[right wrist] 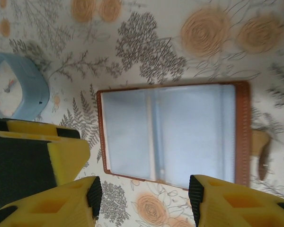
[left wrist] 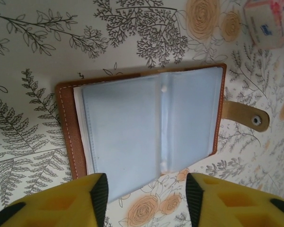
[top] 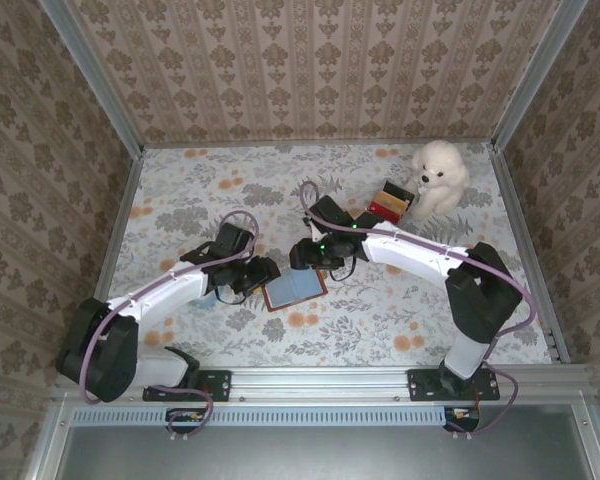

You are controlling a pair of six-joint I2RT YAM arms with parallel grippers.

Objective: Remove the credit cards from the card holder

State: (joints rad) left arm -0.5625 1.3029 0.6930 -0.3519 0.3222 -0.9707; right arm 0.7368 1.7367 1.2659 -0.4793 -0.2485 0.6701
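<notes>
Both pincers are half-open, empty: left gripper (left wrist: 146, 187) should pinch a sleeve (left wrist: 123, 158) at the card holder's (left wrist: 180, 113) near edge (gently), while right gripper (right wrist: 145, 187) pins the cover (left wrist: 66, 132).

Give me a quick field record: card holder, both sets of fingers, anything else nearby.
card holder: lying open on the table, clear sleeves facing up, strap unfastened
cards: none seen outside it; what the sleeves contain is unclear
left fingers: apart, above the holder's edge, holding nothing
right fingers: apart, above the holder, holding nothing
nearby: blue clock, plush dog
</notes>
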